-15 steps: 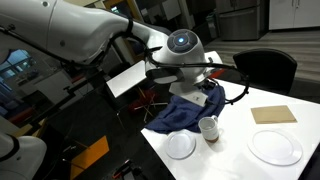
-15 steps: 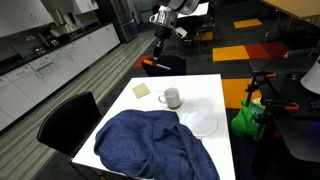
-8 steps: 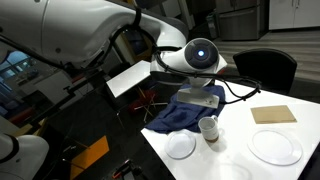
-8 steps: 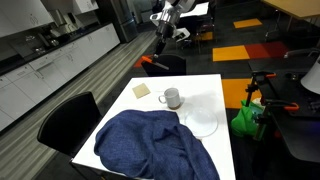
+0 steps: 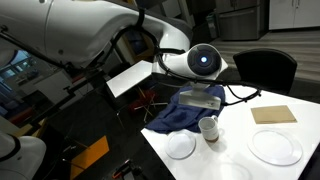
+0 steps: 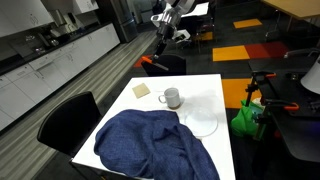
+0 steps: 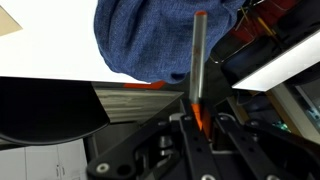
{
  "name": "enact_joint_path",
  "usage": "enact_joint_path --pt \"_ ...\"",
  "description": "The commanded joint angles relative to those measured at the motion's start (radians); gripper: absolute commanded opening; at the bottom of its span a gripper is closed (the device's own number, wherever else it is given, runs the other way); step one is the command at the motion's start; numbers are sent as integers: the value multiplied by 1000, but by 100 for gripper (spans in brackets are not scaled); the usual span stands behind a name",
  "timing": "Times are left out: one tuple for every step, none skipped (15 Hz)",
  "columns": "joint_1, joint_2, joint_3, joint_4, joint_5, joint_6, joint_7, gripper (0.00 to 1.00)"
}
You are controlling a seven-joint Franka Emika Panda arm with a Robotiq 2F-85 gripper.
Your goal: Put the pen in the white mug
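Currently the gripper is pinching the pen. In the wrist view both fingers press on its orange-red section. The rest of the shaft projects straight out past the fingertips and looks greyish in that view. The pen touches nothing but the fingers.

In both exterior views the arm holds the gripper raised well above the bench, apart from everything on it. The pen can be made out in only one of them. In an exterior view the gripper appears beyond the far edge of the bench. Whether it hangs over the bench top or outside it cannot be told for certain.

The white mug stands upright toward the far edge, with a dark inside. It sits between a tan square, which lies by a far corner, and a small white plate. A crumpled blue cloth covers the near part of the bench and reaches the near edge.

In an exterior view the mug is just beside the cloth and near the small plate. A larger plate lies well apart toward the opposite edge. The mug is well apart from the gripper and the pen. A black chair stands beside one side edge of the bench.
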Motion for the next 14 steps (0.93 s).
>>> enact_joint_path --pt "44 15 -75 17 160 -82 -184 4" --pt "51 19 -95 16 197 -110 -237 4" --pt "59 22 -115 13 222 -138 -283 4" --pt "66 26 -134 11 238 -167 -323 4" --pt "73 31 -153 9 247 -195 -361 4" --pt "78 36 -171 8 250 -222 -392 4" --pt "81 43 -186 7 252 -246 -429 4" --pt "85 50 -199 8 248 -272 -460 4" --pt "87 57 -210 7 245 -294 -486 4" --pt "90 67 -217 9 247 -315 -515 4" --pt "91 77 -225 10 247 -331 -539 4" --pt "91 87 -230 10 255 -348 -562 4" --pt "93 99 -233 12 264 -359 -582 4" --pt "93 112 -236 14 276 -369 -601 4"
